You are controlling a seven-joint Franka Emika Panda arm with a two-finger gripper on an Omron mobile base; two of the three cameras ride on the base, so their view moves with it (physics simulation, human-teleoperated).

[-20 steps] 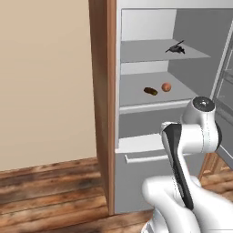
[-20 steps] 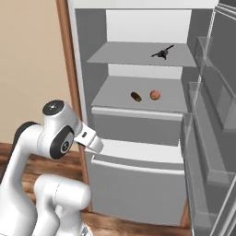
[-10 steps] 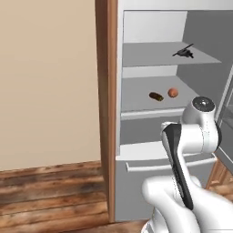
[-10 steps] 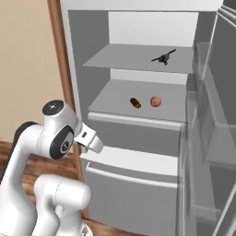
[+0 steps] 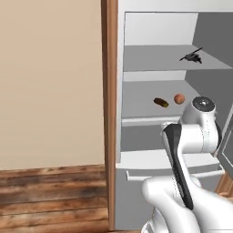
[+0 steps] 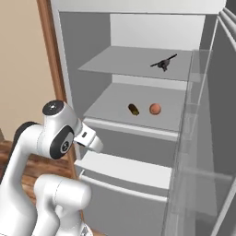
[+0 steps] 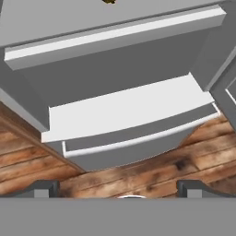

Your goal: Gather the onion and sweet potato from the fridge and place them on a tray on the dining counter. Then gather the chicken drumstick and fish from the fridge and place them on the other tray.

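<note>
We faced the open fridge. On its middle shelf the sweet potato lay just beside the onion, apart from it; a dark object sat on the shelf above. The right base view showed the glass door shelves; the left one showed the beige wall. From the hand we saw the lower drawer and wooden floor, with the gripper spread wide, holding nothing. Since a second ago the whole scene had shifted as the base rolled closer. We read no writing.
</note>
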